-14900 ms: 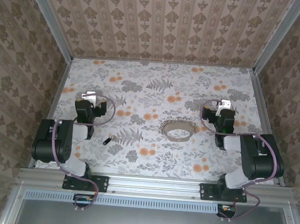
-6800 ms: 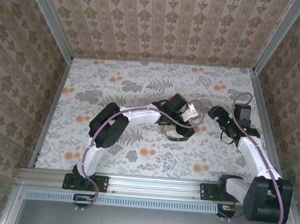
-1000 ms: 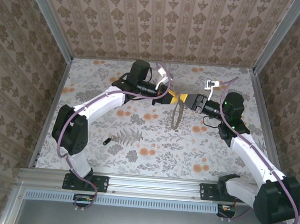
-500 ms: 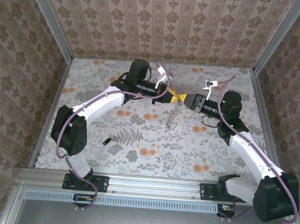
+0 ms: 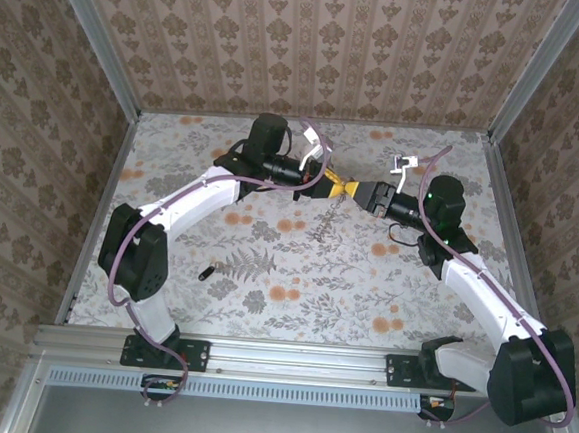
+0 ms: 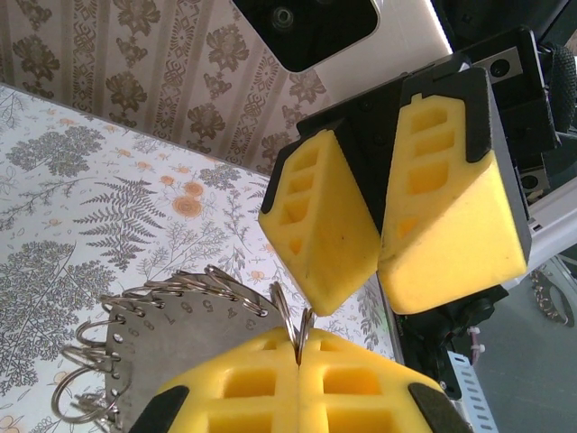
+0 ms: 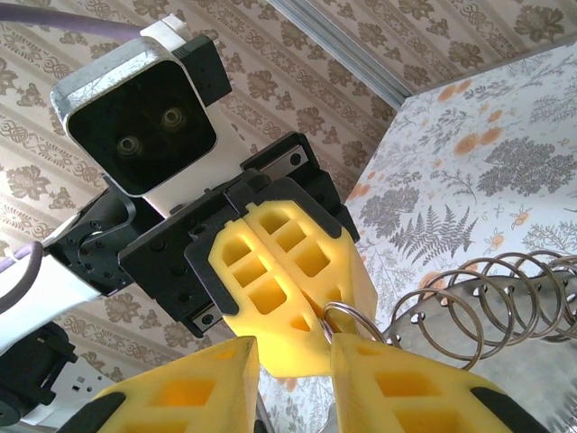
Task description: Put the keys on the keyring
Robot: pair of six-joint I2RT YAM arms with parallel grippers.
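Table (image 5: 174, 157); left tool (image 5: 334, 187) opposite right tool (image 5: 363, 193)

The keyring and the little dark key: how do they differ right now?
The keyring is a wide grey hoop strung with wire loops; the key is a tiny dark piece. The keyring hangs in the air, pinched by the left hand; the key lies on the table, untouched. They are not yet joined.

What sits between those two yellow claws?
A small ring of the keyring, pinched by the left gripper, right gripper open beside it: right wrist view.
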